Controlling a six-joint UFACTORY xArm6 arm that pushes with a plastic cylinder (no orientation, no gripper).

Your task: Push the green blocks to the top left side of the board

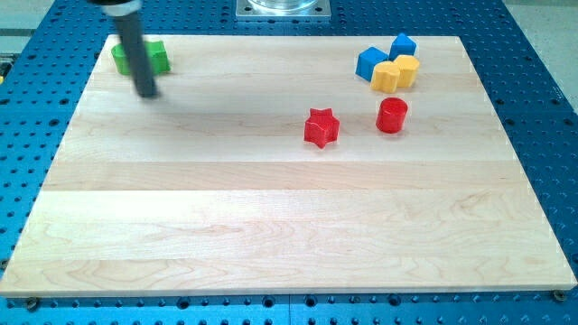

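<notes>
The green blocks (pixel 140 57) sit at the table's (pixel 271 226) top-left corner, at about twelve o'clock from my tip (pixel 147 93) and just beyond it, partly hidden behind the rod. They read as one lump, long axis running nine to three; no facing discernible. The rod ends bare: no hand, nothing pinched.

A pale wooden board tabletop (pixel 289 226) lies on a blue perforated metal base (pixel 542 99), with a grey metal mounting plate (pixel 284 9) at the view's top edge.
</notes>
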